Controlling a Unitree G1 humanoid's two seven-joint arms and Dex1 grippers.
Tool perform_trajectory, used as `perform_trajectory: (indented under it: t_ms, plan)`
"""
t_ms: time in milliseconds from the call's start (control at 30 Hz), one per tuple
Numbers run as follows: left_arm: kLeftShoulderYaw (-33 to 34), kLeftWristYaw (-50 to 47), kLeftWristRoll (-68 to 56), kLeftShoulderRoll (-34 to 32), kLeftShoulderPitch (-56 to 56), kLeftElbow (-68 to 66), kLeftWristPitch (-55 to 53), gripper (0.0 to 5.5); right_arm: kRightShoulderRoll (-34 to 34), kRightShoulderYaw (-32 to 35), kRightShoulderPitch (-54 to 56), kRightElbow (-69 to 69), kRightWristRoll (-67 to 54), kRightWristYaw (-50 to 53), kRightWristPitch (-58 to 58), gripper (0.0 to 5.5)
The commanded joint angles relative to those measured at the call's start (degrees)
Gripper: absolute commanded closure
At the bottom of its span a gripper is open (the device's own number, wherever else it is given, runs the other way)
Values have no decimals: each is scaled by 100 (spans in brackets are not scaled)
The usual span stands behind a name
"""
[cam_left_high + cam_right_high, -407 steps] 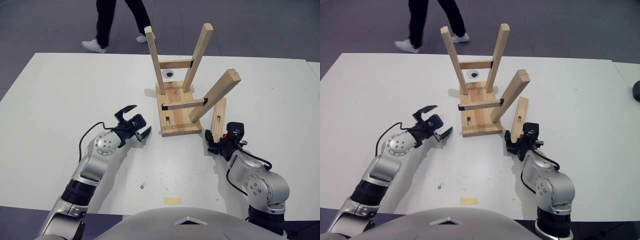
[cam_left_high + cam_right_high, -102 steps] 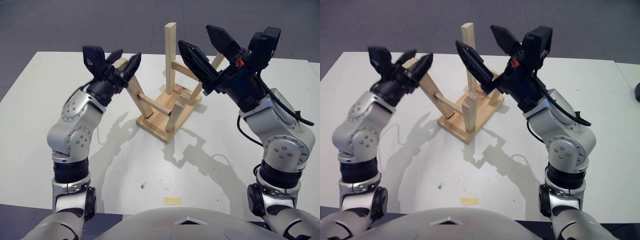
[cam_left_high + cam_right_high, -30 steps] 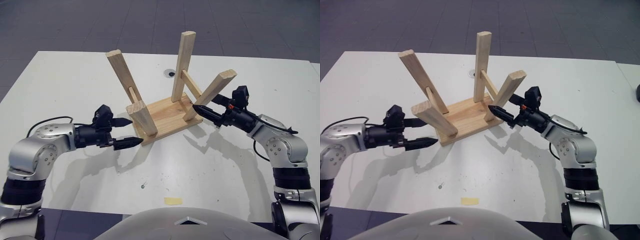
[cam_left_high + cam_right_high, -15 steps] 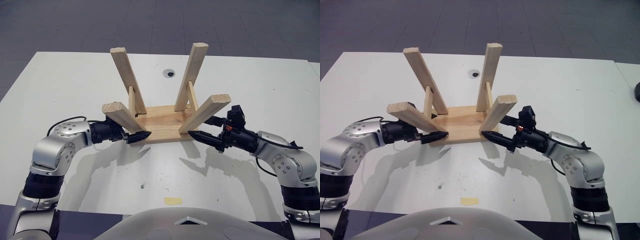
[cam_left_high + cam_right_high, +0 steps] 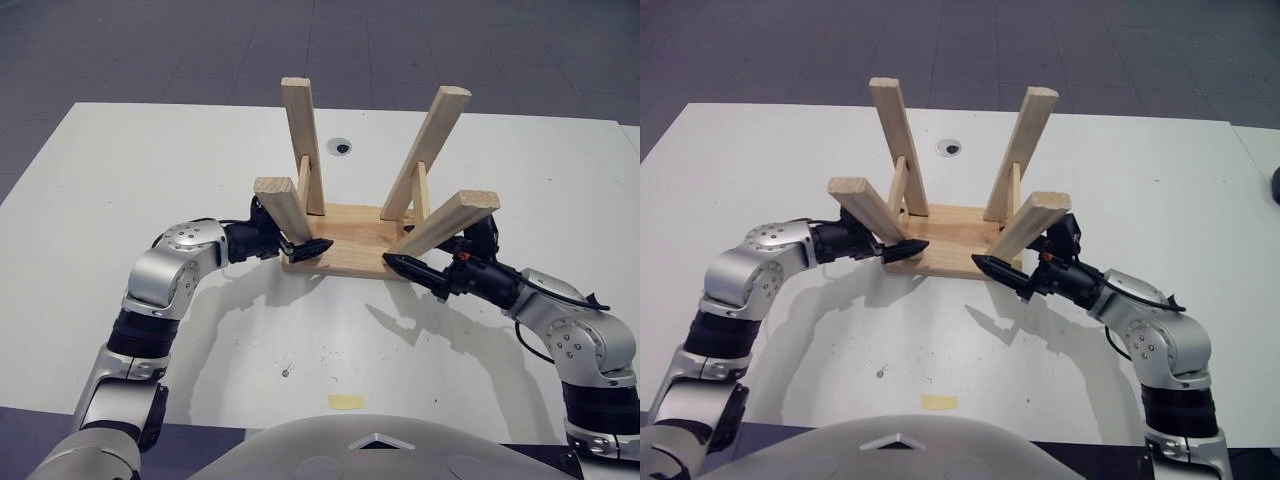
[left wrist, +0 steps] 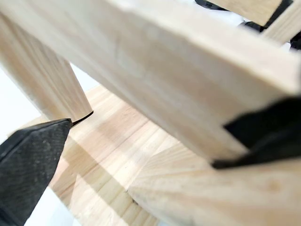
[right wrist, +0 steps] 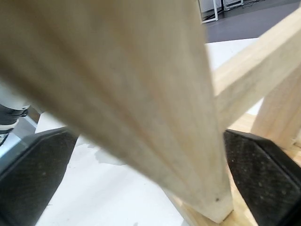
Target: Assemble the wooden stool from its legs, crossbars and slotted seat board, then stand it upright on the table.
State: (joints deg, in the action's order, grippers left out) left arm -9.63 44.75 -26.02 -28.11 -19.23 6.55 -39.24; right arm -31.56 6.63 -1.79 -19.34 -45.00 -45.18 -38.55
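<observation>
Stool (image 5: 350,235) lies inverted, gripped by left pincer (image 5: 305,245) and right pincer (image 5: 410,262).

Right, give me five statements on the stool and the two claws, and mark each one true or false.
1. The stool is upside down, its seat board on the table. True.
2. A loose leg lies on the table beside the stool. False: all four legs stand in the seat board.
3. The left claw hangs high above the stool. False: it is low, where the near left leg meets the board.
4. The right claw is low by the board's near right corner, under the near right leg. True.
5. A yellow scrap lies near the table's near edge. True.
</observation>
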Motion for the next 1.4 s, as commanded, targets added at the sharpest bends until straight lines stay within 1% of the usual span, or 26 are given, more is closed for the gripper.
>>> perform_trajectory:
  t_ms: [33, 200, 333, 367, 467, 500, 533, 567, 800, 967, 1100, 1133, 1167, 1200, 1267, 1333, 1400]
  plan:
    - [140, 232, -67, -324, 114, 413, -85, 13, -157, -37, 55, 128, 260, -192, 205, 10]
    - [373, 960, -418, -906, 324, 587, -248, 13, -417, -80, 130, 596, 523, -710, 439, 10]
    - [175, 1301, -62, -1103, 61, 50, 100, 13, -529, -52, 354, 1143, 634, -1046, 523, 10]
    - [60, 1351, 125, -1113, -27, -98, 287, 13, -537, -92, 475, 1364, 721, -1123, 581, 10]
    - [-69, 1485, 136, -856, -275, -406, 352, 13, -496, -240, 813, 1890, 915, -1323, 677, 10]
    - [-121, 1523, 176, -762, -330, -576, 428, 10, -477, -301, 893, 1990, 965, -1409, 694, 31]
    - [-213, 1574, 270, -727, -356, -736, 541, 10, -461, -368, 956, 2061, 997, -1489, 692, 35]
    - [-267, 1647, 320, -704, -361, -854, 611, 10, -441, -445, 1022, 2127, 1037, -1559, 693, 53]
    - [-73, 2017, 132, -667, -469, -1308, 554, 125, -316, -584, 1054, 2276, 1074, -1752, 685, 162]
    - [187, 2153, -361, -570, -520, -1158, 21, 220, -182, -495, 1000, 2338, 1018, -1671, 637, 253]
    - [285, 2177, -556, -563, -545, -1142, -257, 280, -178, -517, 977, 2290, 1021, -1659, 554, 311]
    - [332, 2213, -673, -573, -563, -1114, -416, 298, -190, -512, 961, 2216, 948, -1674, 447, 325]
    - [384, 2227, -806, -579, -583, -1080, -599, 309, -206, -493, 943, 2116, 841, -1690, 309, 330]
    - [430, 2247, -941, -601, -598, -1030, -797, 332, -218, -460, 925, 1977, 703, -1701, 147, 334]
    - [598, 2184, -1295, -620, -620, -888, -1392, 352, -196, -243, 946, 1622, 189, -1591, -434, 342]
    - [861, 1988, -1688, -602, -629, -686, -2023, 367, -42, 88, 1002, 1255, -456, -1260, -1020, 352]
    - [1303, 1663, -2221, -483, -641, -469, -2699, 383, 220, 455, 1036, 981, -1103, -725, -1471, 362]
